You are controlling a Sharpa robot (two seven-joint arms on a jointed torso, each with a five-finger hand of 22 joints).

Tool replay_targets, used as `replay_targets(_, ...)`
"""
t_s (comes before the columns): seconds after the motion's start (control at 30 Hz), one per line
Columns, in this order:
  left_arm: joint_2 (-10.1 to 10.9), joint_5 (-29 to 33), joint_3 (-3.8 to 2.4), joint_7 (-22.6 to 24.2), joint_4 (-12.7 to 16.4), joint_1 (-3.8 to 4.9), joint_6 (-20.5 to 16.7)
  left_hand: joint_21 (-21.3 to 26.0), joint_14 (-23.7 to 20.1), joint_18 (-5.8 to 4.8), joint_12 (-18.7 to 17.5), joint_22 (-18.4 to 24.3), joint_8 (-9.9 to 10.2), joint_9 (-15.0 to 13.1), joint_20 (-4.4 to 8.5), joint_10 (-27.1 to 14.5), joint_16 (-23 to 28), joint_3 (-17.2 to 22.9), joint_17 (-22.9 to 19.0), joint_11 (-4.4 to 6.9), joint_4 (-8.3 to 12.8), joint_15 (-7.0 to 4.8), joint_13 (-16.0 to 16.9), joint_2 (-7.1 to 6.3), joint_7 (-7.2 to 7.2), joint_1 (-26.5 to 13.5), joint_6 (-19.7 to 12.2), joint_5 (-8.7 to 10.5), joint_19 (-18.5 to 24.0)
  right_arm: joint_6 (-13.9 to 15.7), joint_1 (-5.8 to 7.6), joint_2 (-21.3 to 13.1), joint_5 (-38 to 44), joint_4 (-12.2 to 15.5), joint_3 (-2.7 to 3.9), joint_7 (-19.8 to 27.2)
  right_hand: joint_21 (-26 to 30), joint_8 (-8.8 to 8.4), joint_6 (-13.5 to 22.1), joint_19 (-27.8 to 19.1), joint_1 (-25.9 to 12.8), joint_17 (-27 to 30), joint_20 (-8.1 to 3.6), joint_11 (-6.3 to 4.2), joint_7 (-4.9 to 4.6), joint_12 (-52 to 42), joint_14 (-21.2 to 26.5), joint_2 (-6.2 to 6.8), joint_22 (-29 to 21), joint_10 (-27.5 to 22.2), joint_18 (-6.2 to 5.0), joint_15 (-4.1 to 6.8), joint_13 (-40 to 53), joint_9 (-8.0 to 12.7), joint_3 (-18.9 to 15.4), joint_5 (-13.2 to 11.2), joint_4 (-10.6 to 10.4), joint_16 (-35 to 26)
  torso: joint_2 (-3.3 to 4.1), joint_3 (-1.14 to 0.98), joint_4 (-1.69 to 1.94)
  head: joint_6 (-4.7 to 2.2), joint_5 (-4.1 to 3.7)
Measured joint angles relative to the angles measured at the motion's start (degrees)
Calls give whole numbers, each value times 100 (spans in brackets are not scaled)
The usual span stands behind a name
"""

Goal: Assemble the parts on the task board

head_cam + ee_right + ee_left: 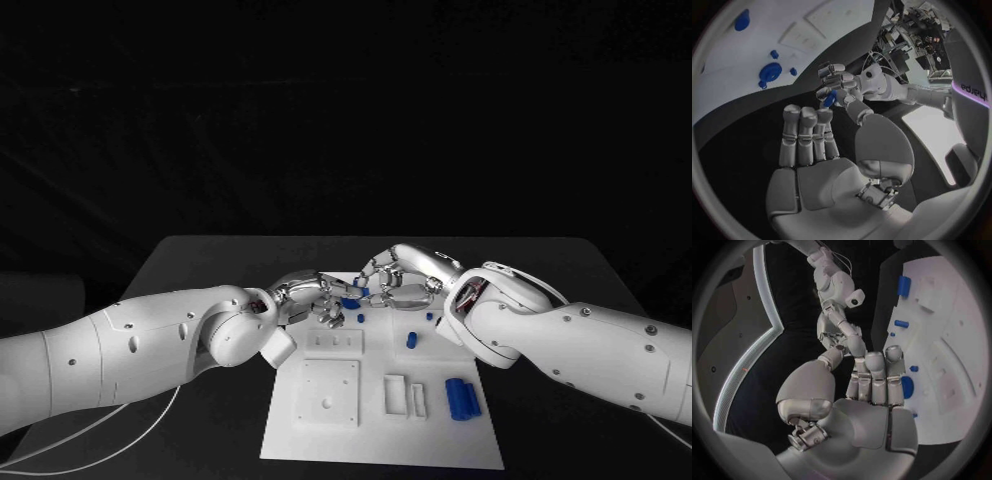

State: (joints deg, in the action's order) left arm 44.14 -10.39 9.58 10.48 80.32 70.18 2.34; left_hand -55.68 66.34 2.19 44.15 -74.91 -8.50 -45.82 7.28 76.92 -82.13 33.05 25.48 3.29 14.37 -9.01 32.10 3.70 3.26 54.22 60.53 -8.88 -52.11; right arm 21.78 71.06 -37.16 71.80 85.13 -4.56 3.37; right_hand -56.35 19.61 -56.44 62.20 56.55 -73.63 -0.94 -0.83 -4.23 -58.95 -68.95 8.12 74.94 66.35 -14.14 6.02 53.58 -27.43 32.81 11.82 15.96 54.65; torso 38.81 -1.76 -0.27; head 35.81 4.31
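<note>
One word legible, "sharpa", right arm (967, 87)

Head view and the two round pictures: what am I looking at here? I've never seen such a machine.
It is a robot with two white arms, each ending in a silver hand. One camera sits on its head; the round pictures come from cameras at its wrists. On the black table lies a white task board with blue parts, among them a ribbed piece. The left hand pinches a small blue part; the right hand holds nothing.
</note>
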Motion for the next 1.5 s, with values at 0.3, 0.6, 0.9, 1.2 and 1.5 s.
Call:
replay_targets(0.3, 11, -1, 0, -16, -15, 1, -106, 0, 1, 0, 0, 0, 0, -1, 0, 27, 0, -2, 0, 10, 46, 1, 0, 4, 0, -42, 0, -155, 0, 35, -1, -11, -56, -33, -2, 2, 0, -38, 29, -30, 0, 21, -10, 22, -30, 0, 35, 0, 0, -22, 1, -35, 0, 34, -31, 0, 0, -17, 0, -1, 0, -4, -3)
replay_targets(0.6, 19, -77, -2, -78, -38, 2, -294, -22, 3, 0, 23, 1, -166, -23, -21, 50, -11, 25, -1, 33, 74, 2, 1, -82, 0, -131, 0, -348, -24, 153, -3, -161, -272, -65, -3, 97, 290, -243, 300, -369, -34, 254, 166, 201, -300, 261, 341, 102, -101, -326, 4, -178, -141, 65, -256, 466, 0, -276, 0, 0, 1, -13, -1)
replay_targets(0.9, 28, -482, -2, -291, -95, 3, -599, -39, -6, 1, 45, 1, -316, -24, 17, 112, -44, 23, -1, 94, 87, -8, -6, -134, 2, -190, 1, -619, -87, 440, -3, -469, -1069, -273, 36, 399, 393, -270, 358, -450, -34, 424, 246, 217, -358, 337, 396, 102, -166, -380, 5, -233, -276, 45, -364, 970, 0, -329, 0, 1, 1, -25, 22)
replay_targets(1.2, -49, -1097, -2, -716, -184, 62, -861, -88, 57, 1, 120, -4, -467, -23, 41, 294, -108, 59, 17, 215, 85, -71, -1, -285, 10, -162, 10, -714, -187, 553, 5, -532, -1349, -810, 194, 491, 422, -271, 360, -469, -34, 463, 266, 217, -357, 351, 417, 101, -180, -380, 4, -254, -309, 39, -364, 993, 0, -329, -2, -2, -6, -31, 49)
replay_targets(1.5, -217, -1966, -2, -1608, -237, 290, -907, -125, 198, 1, 287, -3, -523, -23, 81, 467, -241, 68, 96, 286, 77, -133, 68, -388, 3, -160, 52, -748, -310, 561, 107, -444, -1468, -1376, 263, 520, 461, -270, 361, -495, -34, 519, 293, 238, -355, 381, 460, 101, -204, -400, 4, -256, -357, 33, -365, 1037, -1, -351, -3, -6, -7, 8, 54)
